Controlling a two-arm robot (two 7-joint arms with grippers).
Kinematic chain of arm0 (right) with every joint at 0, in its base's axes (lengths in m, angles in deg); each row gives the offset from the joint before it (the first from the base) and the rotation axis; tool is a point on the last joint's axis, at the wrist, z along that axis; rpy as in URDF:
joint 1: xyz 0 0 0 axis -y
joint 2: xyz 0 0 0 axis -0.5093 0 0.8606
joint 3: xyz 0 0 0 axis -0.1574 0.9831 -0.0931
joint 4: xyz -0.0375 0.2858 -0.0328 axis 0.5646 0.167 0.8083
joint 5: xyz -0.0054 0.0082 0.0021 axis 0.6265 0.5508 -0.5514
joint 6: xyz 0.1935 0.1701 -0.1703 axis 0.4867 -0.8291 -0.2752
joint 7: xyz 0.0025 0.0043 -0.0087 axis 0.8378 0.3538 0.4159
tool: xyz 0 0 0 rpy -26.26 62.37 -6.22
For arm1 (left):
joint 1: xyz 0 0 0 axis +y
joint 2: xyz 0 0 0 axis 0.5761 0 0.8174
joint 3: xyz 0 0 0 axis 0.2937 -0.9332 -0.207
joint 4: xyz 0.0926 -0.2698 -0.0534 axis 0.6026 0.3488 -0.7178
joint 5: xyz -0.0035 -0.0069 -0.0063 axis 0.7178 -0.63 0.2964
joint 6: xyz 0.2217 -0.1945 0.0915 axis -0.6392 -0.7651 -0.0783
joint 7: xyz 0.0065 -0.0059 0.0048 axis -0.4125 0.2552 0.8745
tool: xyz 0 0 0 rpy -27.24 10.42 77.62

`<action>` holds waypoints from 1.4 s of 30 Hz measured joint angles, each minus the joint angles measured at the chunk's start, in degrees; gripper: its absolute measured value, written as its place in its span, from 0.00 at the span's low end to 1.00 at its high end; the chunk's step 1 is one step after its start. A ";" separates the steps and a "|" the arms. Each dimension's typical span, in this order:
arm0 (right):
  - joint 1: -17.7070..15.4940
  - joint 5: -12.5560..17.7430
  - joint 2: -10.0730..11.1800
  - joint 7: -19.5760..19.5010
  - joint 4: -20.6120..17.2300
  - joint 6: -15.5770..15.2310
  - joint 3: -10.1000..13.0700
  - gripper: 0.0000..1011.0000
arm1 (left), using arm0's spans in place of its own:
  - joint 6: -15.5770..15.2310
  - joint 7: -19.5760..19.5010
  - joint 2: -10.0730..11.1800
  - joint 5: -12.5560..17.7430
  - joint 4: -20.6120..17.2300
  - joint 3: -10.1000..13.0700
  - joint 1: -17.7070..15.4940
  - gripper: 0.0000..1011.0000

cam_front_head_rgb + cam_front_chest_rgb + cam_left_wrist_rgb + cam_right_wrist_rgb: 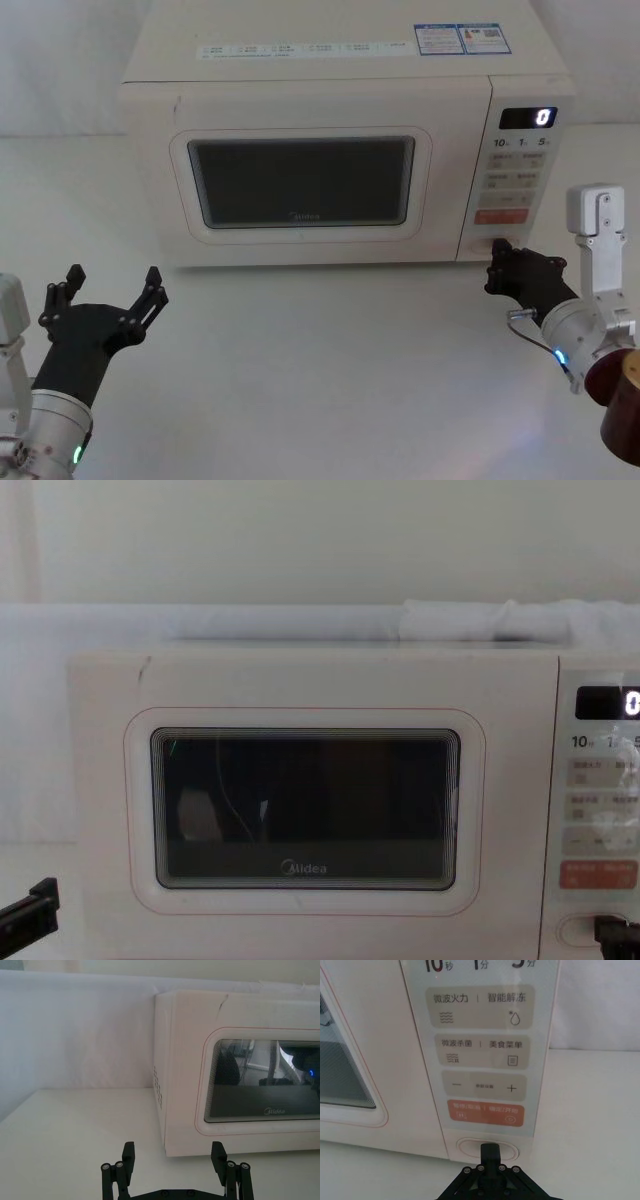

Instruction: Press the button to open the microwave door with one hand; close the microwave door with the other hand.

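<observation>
The right gripper [489, 1152], jaws pressed together into one tip, touches the button [470, 1148] at the bottom of the microwave [330, 130] control panel. The left gripper [112, 292] hovers over the surface [320, 370] in front of the microwave's left corner, jaws spread wide and holding nothing. The microwave door [305, 810] is shut flush, so the opening press looks just begun; closing is left. One microwave, one door, one button, two grippers.

A white table [300, 380] stands before a white draped backdrop [75, 1030].
</observation>
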 joint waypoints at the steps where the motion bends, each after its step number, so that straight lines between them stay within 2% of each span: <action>1: 0.07 -0.06 -0.03 -0.04 0.03 0.02 0.03 0.00 | 0.00 0.00 0.00 0.00 0.00 0.00 0.00 0.99; 42: 3.98 -0.61 -1.59 0.02 5.04 1.60 -0.23 0.00 | 0.00 0.00 0.00 0.00 0.00 0.00 0.00 0.99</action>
